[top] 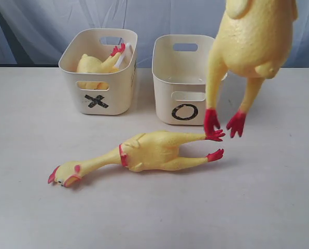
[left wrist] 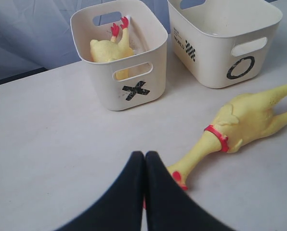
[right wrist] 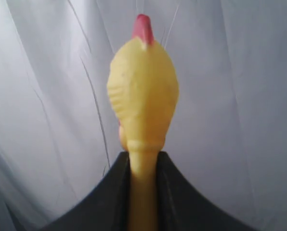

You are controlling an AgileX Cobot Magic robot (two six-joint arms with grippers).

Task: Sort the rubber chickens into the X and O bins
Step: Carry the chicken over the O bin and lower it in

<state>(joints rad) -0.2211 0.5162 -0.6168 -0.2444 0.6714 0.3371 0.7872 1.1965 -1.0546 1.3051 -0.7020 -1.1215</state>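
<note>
A big rubber chicken [top: 250,36] hangs at the upper right, its red feet dangling just right of the O bin [top: 167,88] and above the feet of a second chicken [top: 154,150]. That one lies flat on the table with its head toward the left. My right gripper [right wrist: 143,156] is shut on the neck of the hanging chicken [right wrist: 142,91]; the gripper itself is out of the exterior view. A small chicken [top: 95,65] lies feet up in the X bin [top: 121,93]. My left gripper [left wrist: 144,155] is shut and empty above the lying chicken's head, which it partly hides.
The two bins stand side by side at the back of the pale table [top: 35,207]. A grey curtain [top: 40,26] hangs behind them. The O bin [left wrist: 215,62] shows nothing inside in the left wrist view.
</note>
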